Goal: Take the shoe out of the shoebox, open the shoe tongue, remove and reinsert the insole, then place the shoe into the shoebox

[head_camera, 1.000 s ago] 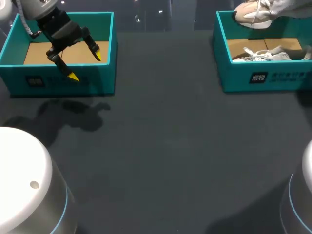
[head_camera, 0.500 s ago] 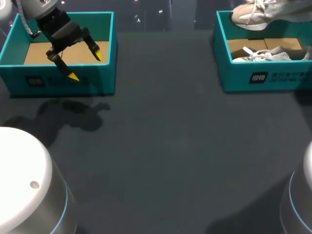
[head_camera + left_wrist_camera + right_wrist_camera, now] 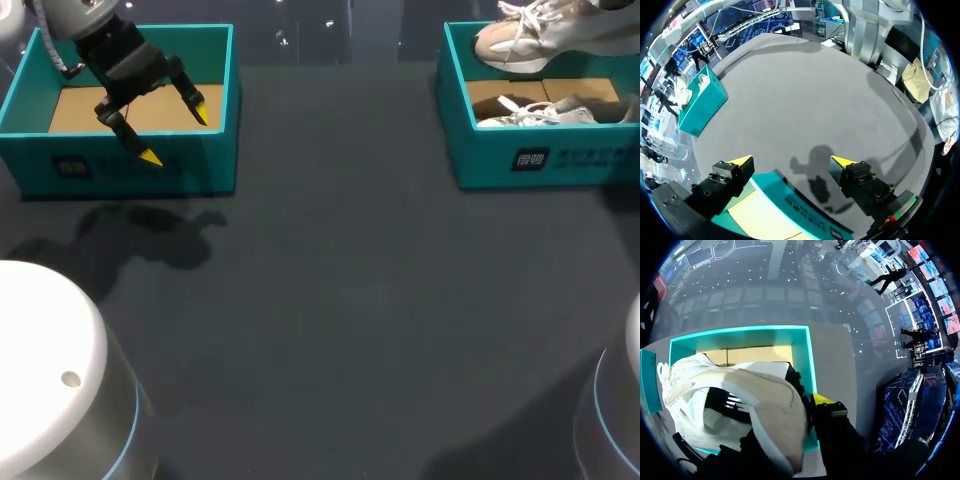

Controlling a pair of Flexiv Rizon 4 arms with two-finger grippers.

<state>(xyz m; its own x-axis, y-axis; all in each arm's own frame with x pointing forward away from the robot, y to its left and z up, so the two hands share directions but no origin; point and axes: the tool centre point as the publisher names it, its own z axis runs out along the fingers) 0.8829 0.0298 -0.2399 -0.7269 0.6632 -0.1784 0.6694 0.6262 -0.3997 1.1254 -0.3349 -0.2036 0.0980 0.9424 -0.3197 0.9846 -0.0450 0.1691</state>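
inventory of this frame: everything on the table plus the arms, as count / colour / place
table: 1, dark grey, under everything
left shoebox: 1, teal with bare cardboard floor, far left, nothing in it
right shoebox: 1, teal, far right
second shoe: 1, grey with white laces, lying inside the right shoebox
lifted shoe: 1, beige and white, in the air above the right shoebox
left tool: 1, black with yellow tips, open, over the left shoebox's front wall
right tool: 1, one yellow tip showing, holding the lifted shoe
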